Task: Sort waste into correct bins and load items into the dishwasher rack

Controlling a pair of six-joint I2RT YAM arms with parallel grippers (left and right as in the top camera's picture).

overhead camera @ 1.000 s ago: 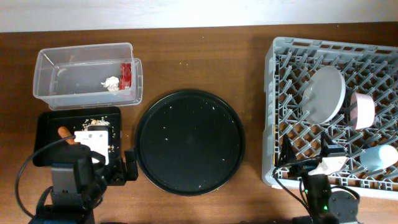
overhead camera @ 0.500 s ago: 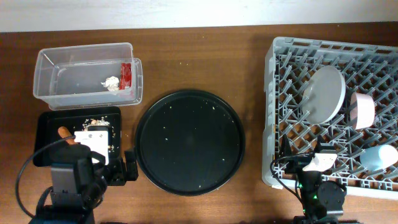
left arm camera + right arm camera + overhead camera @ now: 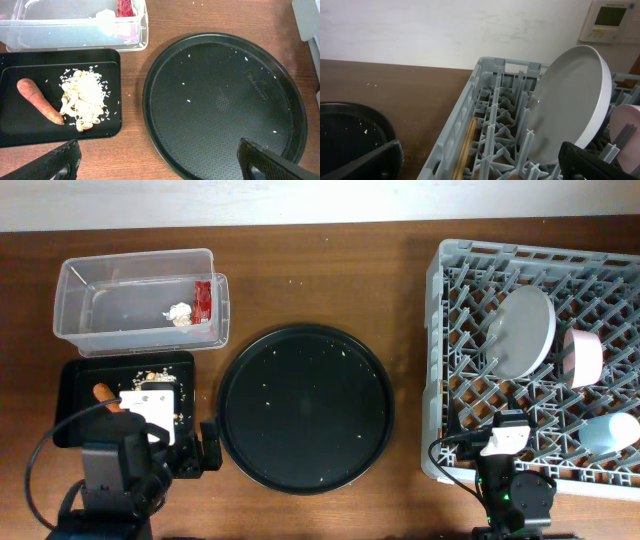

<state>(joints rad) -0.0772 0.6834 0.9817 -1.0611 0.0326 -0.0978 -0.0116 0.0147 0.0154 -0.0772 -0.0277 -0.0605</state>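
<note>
The orange carrot (image 3: 37, 100) and beige scraps (image 3: 85, 100) lie in the shallow black tray (image 3: 20, 125). The red wrapper (image 3: 203, 300) and white scrap (image 3: 180, 313) lie in the clear tub (image 3: 90, 280). The grey rack (image 3: 450, 310) holds the plate (image 3: 525, 330), pink bowl (image 3: 585, 358) and blue cup (image 3: 610, 432). The chopsticks (image 3: 465, 150) lie inside along its left wall. My left gripper (image 3: 160, 162) is open and empty at the table's near edge, between the black tray and the round tray. My right gripper (image 3: 480, 165) is open and empty at the rack's near-left corner.
A large round black tray (image 3: 305, 408) with a few crumbs sits between the bins and the rack. A wall runs along the table's far edge. Bare wood shows between the tub and the rack.
My right arm has moved down a little at the near-left corner of the rack. The left arm has not moved.
</note>
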